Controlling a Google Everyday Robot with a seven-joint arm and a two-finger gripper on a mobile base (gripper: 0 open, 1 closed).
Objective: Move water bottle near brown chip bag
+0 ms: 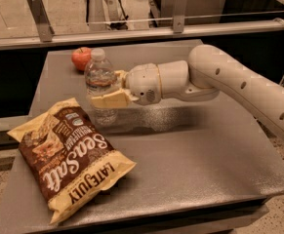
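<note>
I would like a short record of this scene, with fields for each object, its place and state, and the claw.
claw: shut on the water bottle, at its middle, over the back part of the table
water bottle: upright, white cap on, just right of the bag's far end
brown chip bag: lying flat, front of the table, picture's left
apple: red, at the far edge, behind the bottle
task state: bottle near the bag, not yet released
</note>
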